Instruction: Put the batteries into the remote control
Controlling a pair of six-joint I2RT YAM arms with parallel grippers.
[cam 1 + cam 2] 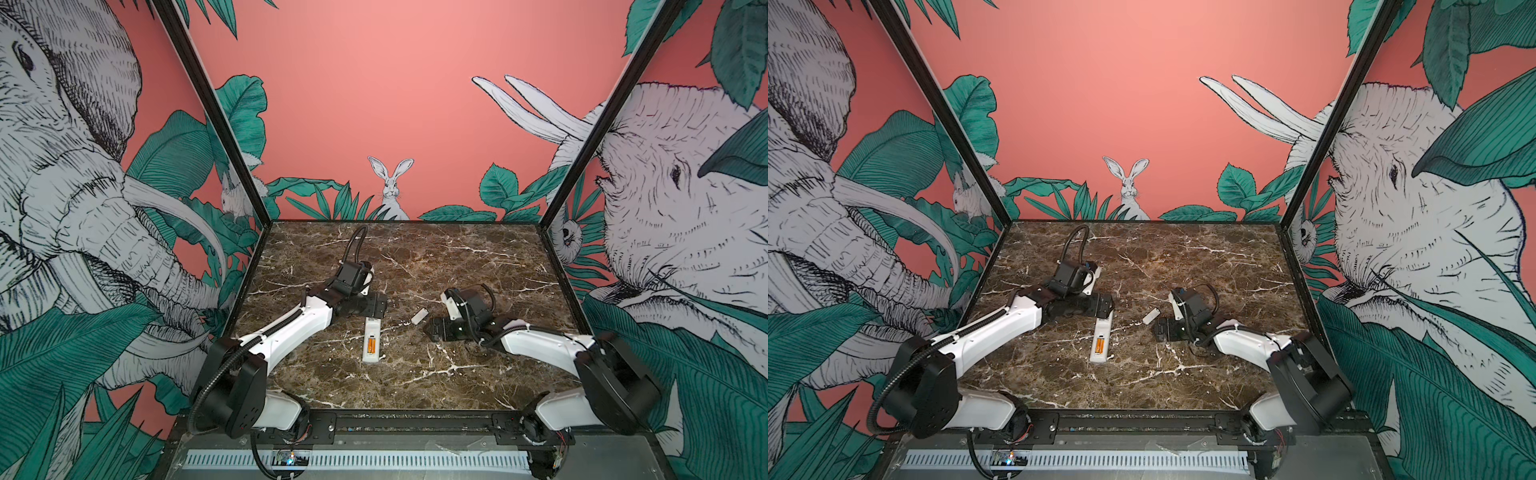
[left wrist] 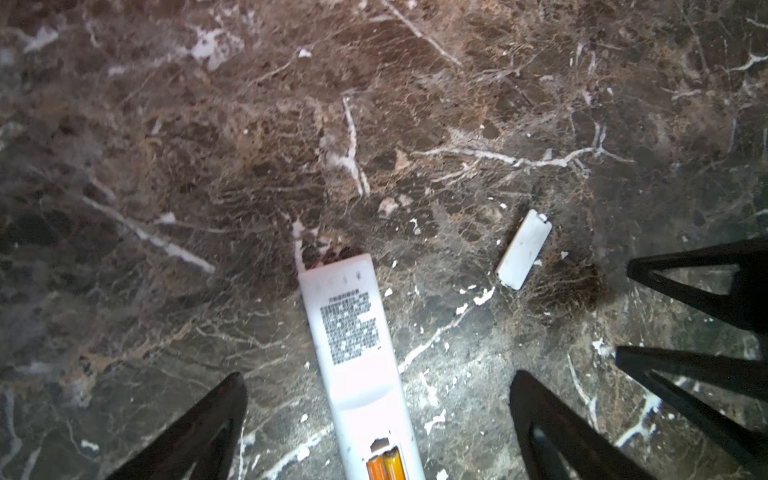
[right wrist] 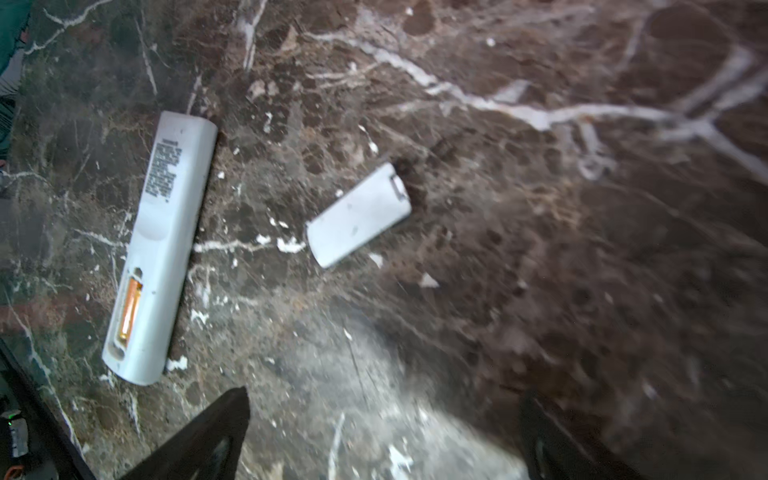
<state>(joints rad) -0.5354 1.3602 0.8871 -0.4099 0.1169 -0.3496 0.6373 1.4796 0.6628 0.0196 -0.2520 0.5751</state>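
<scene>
Left wrist view: the batteries (image 2: 384, 463) sit side by side in the remote control (image 2: 353, 353), back-up on the tabletop (image 2: 166, 124), so loading looks done, left claw (image 2: 378, 380) and right claw (image 3: 384, 395) spread empty, cover (image 2: 523, 249) lying loose nearby.

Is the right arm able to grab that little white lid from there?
Probably yes. The right gripper hangs open just beside the white cover, which lies flat and alone on the marble table, with nothing between them. The remote control sits further off.
</scene>
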